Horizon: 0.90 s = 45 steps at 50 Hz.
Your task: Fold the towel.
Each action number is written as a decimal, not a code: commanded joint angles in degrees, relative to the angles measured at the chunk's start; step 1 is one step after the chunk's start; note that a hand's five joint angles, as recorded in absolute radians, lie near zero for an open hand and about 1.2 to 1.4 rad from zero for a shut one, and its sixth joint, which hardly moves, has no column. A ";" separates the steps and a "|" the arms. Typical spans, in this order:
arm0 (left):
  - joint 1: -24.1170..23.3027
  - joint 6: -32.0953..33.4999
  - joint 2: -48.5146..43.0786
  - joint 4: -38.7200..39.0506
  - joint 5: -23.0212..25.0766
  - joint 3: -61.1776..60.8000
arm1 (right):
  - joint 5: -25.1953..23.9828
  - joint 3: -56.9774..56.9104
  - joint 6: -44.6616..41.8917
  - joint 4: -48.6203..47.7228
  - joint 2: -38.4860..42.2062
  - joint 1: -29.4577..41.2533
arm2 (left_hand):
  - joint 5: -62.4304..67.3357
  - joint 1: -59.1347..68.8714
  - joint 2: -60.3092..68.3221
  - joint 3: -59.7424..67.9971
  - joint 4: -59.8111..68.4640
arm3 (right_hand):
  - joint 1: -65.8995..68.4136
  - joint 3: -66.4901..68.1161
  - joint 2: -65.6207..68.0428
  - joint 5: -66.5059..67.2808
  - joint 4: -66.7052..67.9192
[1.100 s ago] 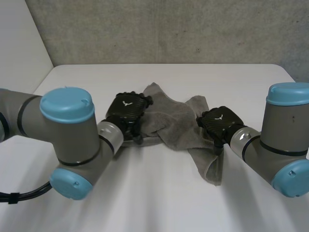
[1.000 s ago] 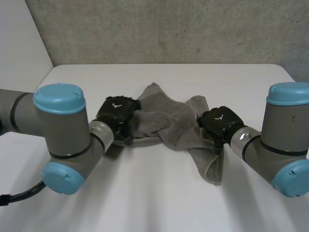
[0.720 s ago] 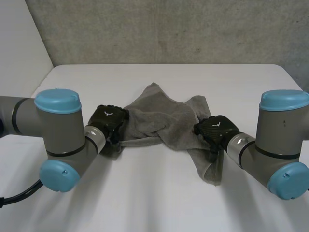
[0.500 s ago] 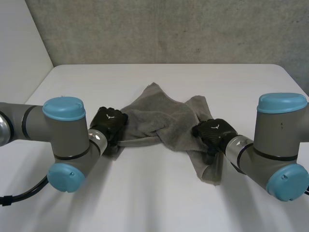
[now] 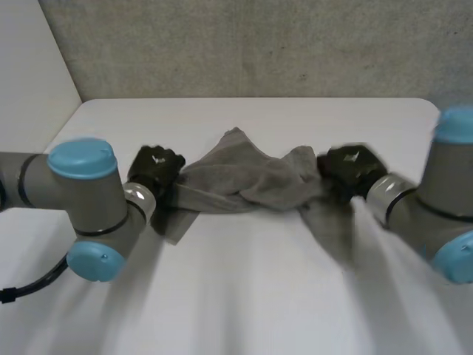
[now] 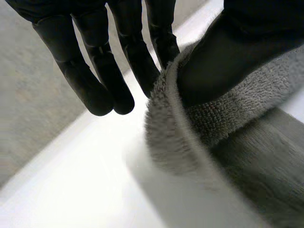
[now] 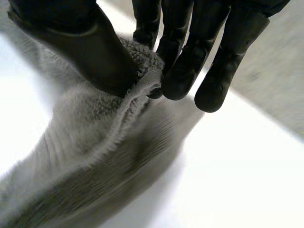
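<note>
1. The grey towel (image 5: pixel 244 181) lies bunched across the middle of the white surface (image 5: pixel 244 303). In the head view its long axis runs from 9 o'clock to 3 o'clock, with a peak toward 12 o'clock and loose cloth trailing toward 6 o'clock at each end.
2. The left hand (image 5: pixel 154 168) is at the towel's 9 o'clock end. Its wrist view shows the thumb (image 6: pixel 228 52) pressing a rolled edge of the terry against the straight fingers (image 6: pixel 164 40), so this hand is grasping the towel in a pinch.
3. The right hand (image 5: pixel 353 166) is at the 3 o'clock end. Here the thumb and fingertips (image 7: pixel 178 71) meet on a thin edge of the cloth, so this hand is grasping the towel too.
4. The relation that matters is that the hands sit at opposite ends of the long axis, roughly level and well apart. The cloth between them is in soft folds rather than flat. Neither hand is nearer, as each owns its own end.
5. The coming move probably draws the ends apart along the 9-to-3 line to flatten the towel before any fold. Both pinches sit close to the edge, so a hard pull could slip one free.
</note>
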 commanded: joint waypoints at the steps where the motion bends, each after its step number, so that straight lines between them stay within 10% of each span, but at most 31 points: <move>1: 0.57 -0.73 9.54 -0.25 0.19 -0.58 | -2.26 -4.25 -1.87 2.72 -10.05 -4.20 | -14.95 -2.45 -5.79 -7.96 -6.97 | 4.54 3.95 6.41 3.72 3.47; 12: 1.71 -0.03 18.33 -1.13 0.63 -0.06 | -2.88 -11.28 -21.38 20.21 -8.91 -8.24 | -14.95 -2.45 -5.79 -7.96 -6.97 | 4.54 3.95 6.41 3.72 3.47; 25: 4.17 6.02 2.95 -10.01 0.80 11.44 | 5.82 -19.26 -31.93 19.52 5.49 -2.10 | -14.95 -2.45 -5.79 -7.96 -6.97 | 4.54 3.95 6.41 3.72 3.47; 32: 5.75 3.40 5.67 -4.20 -0.34 16.82 | 7.93 -26.66 -27.01 0.70 5.50 0.37 | -14.95 -2.45 -5.79 -7.96 -6.97 | 4.54 3.95 6.41 3.72 3.47; 37: 8.56 -13.70 16.19 12.20 -2.89 14.54 | 11.01 -15.95 -16.20 -29.25 -11.69 0.90 | -14.95 -2.45 -5.79 -7.96 -6.97 | 4.54 3.95 6.41 3.72 3.47; 45: 10.50 -14.97 15.35 3.99 0.44 13.31 | 8.30 -22.00 -16.90 -6.82 -4.71 1.42 | -14.95 -2.45 -5.79 -7.96 -6.97 | 4.54 3.95 6.41 3.72 3.47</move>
